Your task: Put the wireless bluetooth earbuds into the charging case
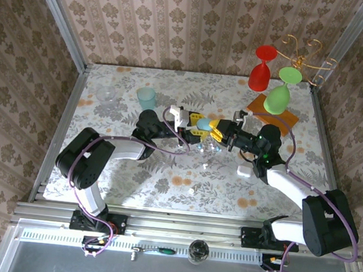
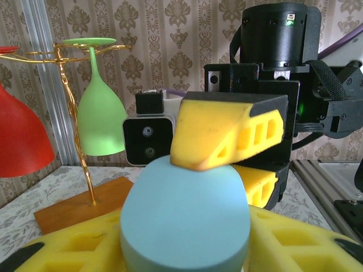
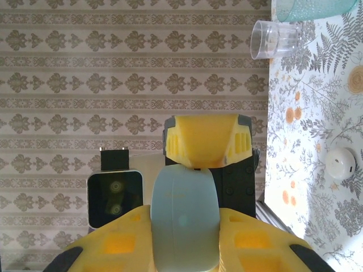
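A light blue charging case [image 1: 203, 123] hangs above the middle of the table with both grippers on it. My left gripper [image 1: 194, 127] comes from the left. In the left wrist view the case [image 2: 184, 221] fills the gap of my left gripper [image 2: 184, 241], touching both yellow fingers [image 2: 295, 238]. My right gripper [image 1: 221, 133] is shut on the broad sides of the case [image 3: 184, 215]. The lid looks closed. Tiny white earbuds [image 1: 190, 191] lie loose on the cloth, another [image 1: 205, 167] nearer the grippers.
A white pebble-like case [image 1: 246, 172] lies below the right gripper. Clear bits [image 1: 201, 148] lie under the grippers. A teal cup [image 1: 146, 97] and a clear glass [image 1: 106, 94] stand at the back left. Red [image 1: 261, 70] and green [image 1: 280, 94] glasses hang on a gold rack over a wooden base [image 1: 273, 113].
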You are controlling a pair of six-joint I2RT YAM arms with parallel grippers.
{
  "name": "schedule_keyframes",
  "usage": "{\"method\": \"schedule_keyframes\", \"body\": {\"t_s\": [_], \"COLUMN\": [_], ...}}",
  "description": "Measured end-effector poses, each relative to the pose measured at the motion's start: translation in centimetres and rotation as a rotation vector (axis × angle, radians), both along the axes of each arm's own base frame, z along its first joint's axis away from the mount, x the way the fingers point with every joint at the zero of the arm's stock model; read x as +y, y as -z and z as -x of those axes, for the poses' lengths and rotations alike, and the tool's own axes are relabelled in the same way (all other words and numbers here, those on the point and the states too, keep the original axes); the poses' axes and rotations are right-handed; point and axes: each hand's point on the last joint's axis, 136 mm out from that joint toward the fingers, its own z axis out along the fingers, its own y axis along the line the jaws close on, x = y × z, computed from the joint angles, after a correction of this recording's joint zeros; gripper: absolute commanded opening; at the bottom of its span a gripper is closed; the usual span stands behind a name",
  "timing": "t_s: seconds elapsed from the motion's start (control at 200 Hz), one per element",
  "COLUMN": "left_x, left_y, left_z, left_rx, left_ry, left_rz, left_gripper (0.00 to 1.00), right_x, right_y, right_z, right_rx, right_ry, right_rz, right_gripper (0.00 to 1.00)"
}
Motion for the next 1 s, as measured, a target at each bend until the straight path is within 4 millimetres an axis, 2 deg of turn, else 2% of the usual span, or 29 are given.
{"method": "schedule_keyframes", "body": {"t_s": [0.165,0.33,0.51,0.775,1.0], "left_x": [-0.1,-0.1,-0.1,-0.2,-0.3], "left_y": [0.0,-0.1,-0.1,-0.2,-1.3], "left_z": [0.3,0.3,0.3,0.3,0.1], "left_rx": [-0.002,-0.004,-0.005,-0.007,-0.027], "left_ry": [0.009,0.012,0.011,0.012,0.016], "left_rz": [0.000,0.002,0.002,0.004,0.021], "left_gripper": [0.47,0.56,0.58,0.54,0.50], "right_x": [-0.1,-0.3,-0.6,-1.5,-1.5], "right_y": [0.0,-0.1,-0.4,-0.6,-1.4], "right_z": [0.2,0.4,0.4,-0.1,-0.1], "right_rx": [-0.001,-0.005,-0.016,0.002,-0.009], "right_ry": [0.003,0.007,0.016,0.041,0.041], "right_rz": [-0.001,-0.002,-0.006,-0.024,-0.049], "right_gripper": [0.09,0.09,0.08,0.07,0.07]}}
